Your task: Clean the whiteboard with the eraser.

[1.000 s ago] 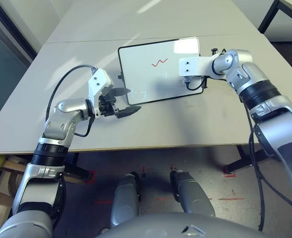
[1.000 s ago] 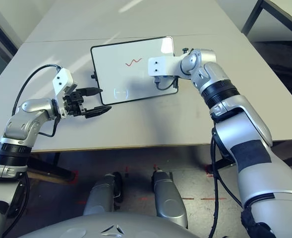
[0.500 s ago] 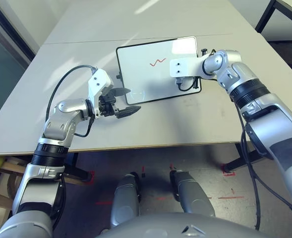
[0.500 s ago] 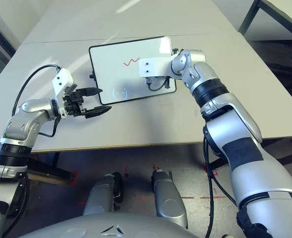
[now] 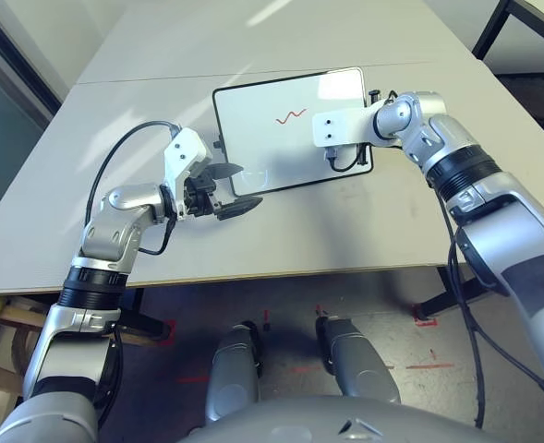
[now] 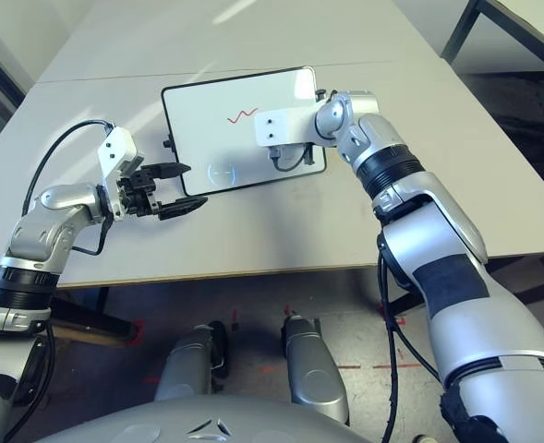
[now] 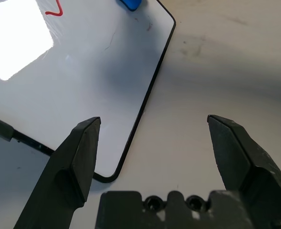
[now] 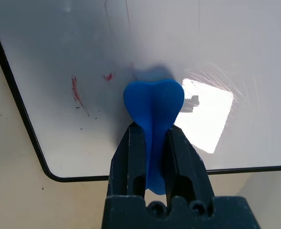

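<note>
Here the left claw [image 5: 236, 189] hangs spread beside the whiteboard's [image 5: 262, 125] near corner.

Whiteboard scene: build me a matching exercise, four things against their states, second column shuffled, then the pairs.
Things:
1. eraser
2. left gripper
3. red squiggle
4. whiteboard

States:
A. flat on the table
B. drawn on the board, not yet wiped
C. clamped between two black fingers
D. open, holding nothing

Pairs: 1-C, 2-D, 3-B, 4-A
</note>
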You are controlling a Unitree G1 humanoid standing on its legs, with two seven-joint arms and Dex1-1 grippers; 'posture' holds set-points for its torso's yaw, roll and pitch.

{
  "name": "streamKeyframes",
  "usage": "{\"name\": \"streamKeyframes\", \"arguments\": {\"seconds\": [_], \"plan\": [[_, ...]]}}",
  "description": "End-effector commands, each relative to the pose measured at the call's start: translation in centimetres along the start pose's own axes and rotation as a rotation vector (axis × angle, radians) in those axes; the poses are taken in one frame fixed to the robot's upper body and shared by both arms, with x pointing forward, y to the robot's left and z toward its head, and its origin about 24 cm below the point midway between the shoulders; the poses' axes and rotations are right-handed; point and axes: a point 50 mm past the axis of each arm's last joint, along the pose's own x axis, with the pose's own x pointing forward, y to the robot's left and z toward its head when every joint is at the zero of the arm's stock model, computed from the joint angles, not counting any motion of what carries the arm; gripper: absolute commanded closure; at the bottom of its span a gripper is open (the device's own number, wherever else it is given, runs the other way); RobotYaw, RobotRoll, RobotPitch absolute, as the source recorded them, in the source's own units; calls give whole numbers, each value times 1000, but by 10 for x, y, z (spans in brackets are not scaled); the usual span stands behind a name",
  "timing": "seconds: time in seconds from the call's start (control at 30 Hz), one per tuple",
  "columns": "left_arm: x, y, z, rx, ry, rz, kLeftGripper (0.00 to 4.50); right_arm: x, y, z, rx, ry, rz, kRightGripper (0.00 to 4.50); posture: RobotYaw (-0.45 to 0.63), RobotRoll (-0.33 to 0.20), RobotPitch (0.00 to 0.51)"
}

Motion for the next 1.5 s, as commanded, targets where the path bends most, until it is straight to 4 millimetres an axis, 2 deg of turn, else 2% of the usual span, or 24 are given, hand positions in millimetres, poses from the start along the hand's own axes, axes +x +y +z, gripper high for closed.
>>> {"name": "streamKeyframes", "arguments": {"seconds": [0.03,0.4,0.67,0.87,1.03,1.17,1.5], "plan": [[0,0,-1,8,6,1,0,3,12,-22,17,88,41,4186,-122,0,135],[1,2,0,12,4,3,0,-1,19,-45,29,157,68,4186,-130,0,129],[1,2,0,12,4,7,0,-4,18,-47,55,152,68,4187,-128,0,131],[0,3,0,12,3,12,0,-23,-7,-34,95,65,37,4187,-127,0,131],[-1,6,1,15,2,21,0,-40,-26,-20,54,18,8,4187,-132,0,127],[-3,10,3,22,0,37,0,-40,-31,-3,19,-16,0,4187,-134,0,125],[-9,16,7,41,0,64,0,-34,-39,21,-47,-54,-11,4187,-115,0,121]]}}
